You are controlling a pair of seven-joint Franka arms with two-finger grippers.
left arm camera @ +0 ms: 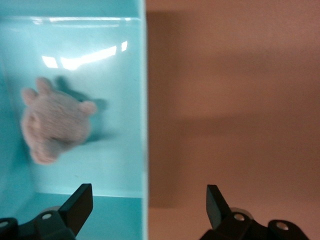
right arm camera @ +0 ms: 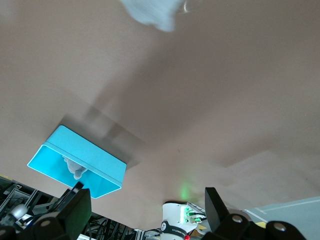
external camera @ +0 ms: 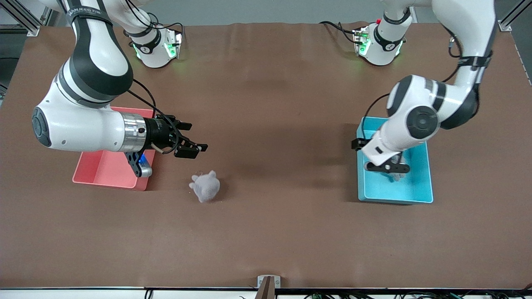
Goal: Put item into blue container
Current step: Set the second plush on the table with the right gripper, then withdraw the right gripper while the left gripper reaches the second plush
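A wide brown surface point(external camera: 266, 232) stretches bare across its middle and along the edge nearest the front camera, leaving open room there. The blue container point(external camera: 419, 195) sits toward the left arm's end; a pink bin point(external camera: 99, 172) sits toward the right arm's end, well apart from it. The left arm bends down over the blue container, its left claw point(external camera: 387, 167) spread wide above the bin's wall on the side facing the right arm's end. A small grey plush toy point(left arm camera: 52, 125) lies inside the blue container, on its floor. The right arm reaches slanting down over the pink bin, its right claw point(external camera: 192, 148) spread wide and holding nothing. A second grey plush toy point(external camera: 205, 187) lies on the surface, just beside the pink bin.
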